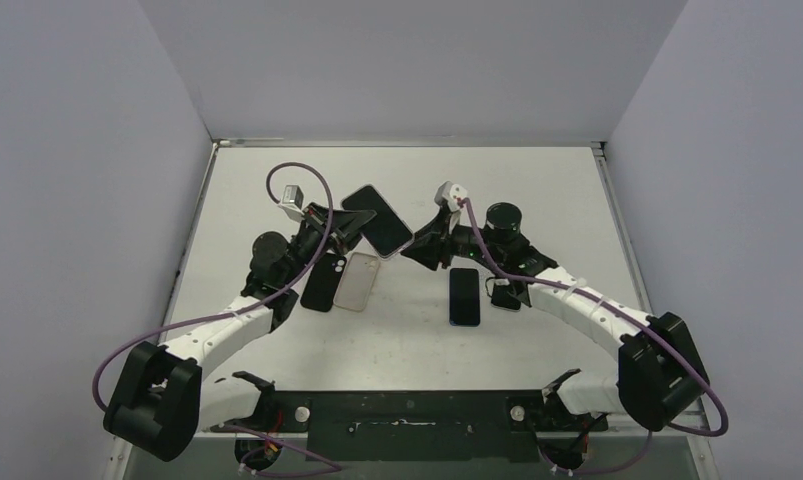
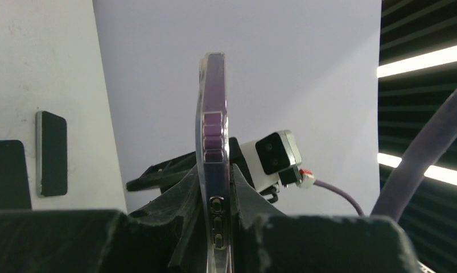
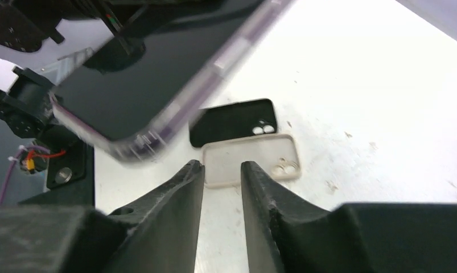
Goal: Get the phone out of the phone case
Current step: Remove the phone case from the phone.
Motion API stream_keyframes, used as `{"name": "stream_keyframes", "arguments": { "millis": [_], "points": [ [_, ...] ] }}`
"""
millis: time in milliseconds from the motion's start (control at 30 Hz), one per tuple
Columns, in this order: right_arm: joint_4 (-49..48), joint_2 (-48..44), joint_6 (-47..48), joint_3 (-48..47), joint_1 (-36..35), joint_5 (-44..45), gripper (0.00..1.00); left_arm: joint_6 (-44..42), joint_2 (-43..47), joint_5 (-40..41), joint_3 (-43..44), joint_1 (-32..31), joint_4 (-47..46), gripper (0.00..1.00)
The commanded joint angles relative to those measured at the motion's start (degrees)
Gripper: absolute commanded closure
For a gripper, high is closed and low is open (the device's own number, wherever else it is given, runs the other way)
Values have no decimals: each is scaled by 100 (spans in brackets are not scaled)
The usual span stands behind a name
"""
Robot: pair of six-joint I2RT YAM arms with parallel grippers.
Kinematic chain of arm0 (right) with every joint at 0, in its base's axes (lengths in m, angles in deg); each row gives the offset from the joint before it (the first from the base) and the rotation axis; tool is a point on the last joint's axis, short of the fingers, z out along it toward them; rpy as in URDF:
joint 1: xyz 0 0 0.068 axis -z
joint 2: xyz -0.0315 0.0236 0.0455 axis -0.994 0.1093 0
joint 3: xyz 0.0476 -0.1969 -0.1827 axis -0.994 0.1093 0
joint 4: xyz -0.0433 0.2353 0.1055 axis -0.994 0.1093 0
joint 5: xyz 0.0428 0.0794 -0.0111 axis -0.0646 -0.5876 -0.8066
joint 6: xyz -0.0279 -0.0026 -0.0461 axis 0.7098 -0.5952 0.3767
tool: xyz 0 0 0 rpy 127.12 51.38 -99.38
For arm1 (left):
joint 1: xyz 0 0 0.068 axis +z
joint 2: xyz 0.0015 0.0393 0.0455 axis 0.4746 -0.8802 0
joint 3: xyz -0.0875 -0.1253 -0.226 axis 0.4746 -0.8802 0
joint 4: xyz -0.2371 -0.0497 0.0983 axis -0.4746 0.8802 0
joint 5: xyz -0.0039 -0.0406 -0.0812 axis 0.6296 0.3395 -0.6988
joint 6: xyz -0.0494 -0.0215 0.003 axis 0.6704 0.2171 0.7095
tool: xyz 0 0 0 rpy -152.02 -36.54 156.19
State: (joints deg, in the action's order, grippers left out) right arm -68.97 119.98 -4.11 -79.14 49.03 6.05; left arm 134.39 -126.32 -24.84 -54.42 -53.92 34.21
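Phone (image 1: 377, 220), inside its clear, purple-edged phone case (image 2: 206, 170), hangs tilted above the beige case (image 1: 357, 282) that lies on the surface (image 1: 537, 200). The left gripper (image 1: 345, 232) pinches the phone by its edge. Also raised above the beige case, the right gripper (image 1: 420, 247) sits just beside the phone's corner, its fingers slightly parted with nothing between them.

Our left arm (image 1: 227, 325) reaches forward and inward, the left claw (image 1: 349, 230) raised and clamped on the phone (image 1: 377, 218). Our right arm (image 1: 587, 305) bends inward to face it. The right claw (image 3: 222, 173) has its fingers (image 3: 180, 193) a narrow gap apart, with nothing between them.
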Motion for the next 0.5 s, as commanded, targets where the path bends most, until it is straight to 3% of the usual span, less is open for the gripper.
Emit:
{"name": "stream_keyframes", "arguments": {
  "millis": [0,100,167,467],
  "points": [
    [67,-608,-123,108,552,-879,62,-669,11,-1251,458,455,-404,100],
    [1117,-829,382,-151,600,-1296,48,-1201,-51,-1866,635,619,-307,100],
    [1433,-852,459,-369,596,-1631,44,-1715,-118,-2285,876,650,-55,100],
    [2006,-448,626,-1088,327,-2340,38,-3088,-276,-3456,1670,651,796,100]
  ]
}}
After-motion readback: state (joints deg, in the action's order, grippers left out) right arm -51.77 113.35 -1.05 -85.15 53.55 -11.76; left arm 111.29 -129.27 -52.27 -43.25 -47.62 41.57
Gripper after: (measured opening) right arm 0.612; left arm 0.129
